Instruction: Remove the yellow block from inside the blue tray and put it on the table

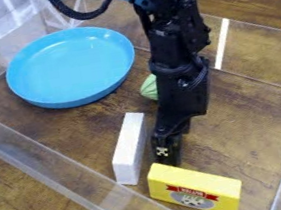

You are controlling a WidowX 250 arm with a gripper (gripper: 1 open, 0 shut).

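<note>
The yellow block (194,189) stands on its long narrow side on the table (259,107) near the front edge, its red-and-white label facing the front. The blue tray (69,66) sits at the back left with nothing in it. My gripper (167,150) hangs on the black arm, pointing down, just behind the block's left end and beside the white block (131,147). It looks open, with nothing between its fingers, and it does not touch the yellow block.
A green object (149,87) lies behind the arm, next to the tray. A thin white strip (222,43) lies at the back right. Clear plastic walls (61,181) border the table's front and left sides.
</note>
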